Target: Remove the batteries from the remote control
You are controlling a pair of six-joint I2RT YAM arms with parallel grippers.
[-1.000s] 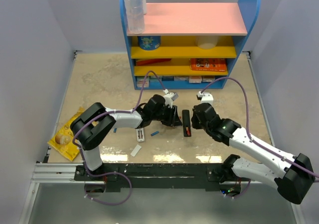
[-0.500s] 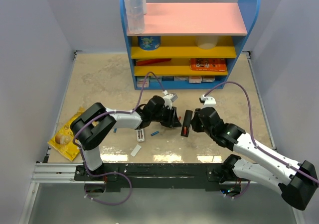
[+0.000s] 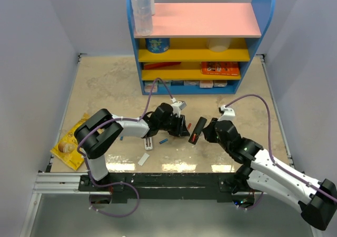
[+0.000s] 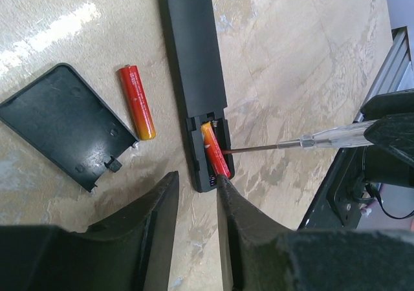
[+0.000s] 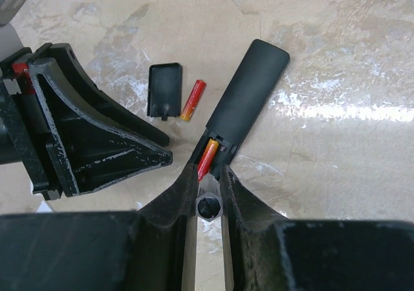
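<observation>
The black remote control (image 4: 194, 64) lies face down with its battery bay open. One red battery (image 4: 215, 150) sits in that bay, also seen in the right wrist view as a red battery (image 5: 208, 158). A second red battery (image 4: 136, 102) lies loose on the table beside the black bay cover (image 4: 65, 123). My right gripper (image 5: 209, 178) is shut on a clear-handled screwdriver (image 4: 330, 134), whose thin tip touches the seated battery. My left gripper (image 4: 197, 181) hovers slightly open just off the remote's bay end, with nothing between its fingers. A blue battery (image 3: 164, 141) lies left of the grippers.
A blue and yellow shelf unit (image 3: 200, 37) stands at the back with a clear bottle (image 3: 141, 8) on top. Small white pieces (image 3: 149, 142) lie near the left arm. A yellow snack bag (image 3: 71, 142) sits at the table's left edge.
The remote has turned from straight to slanted, its bay end swinging left. My right arm has turned a little with the screwdriver. The left jaws have narrowed slightly.
</observation>
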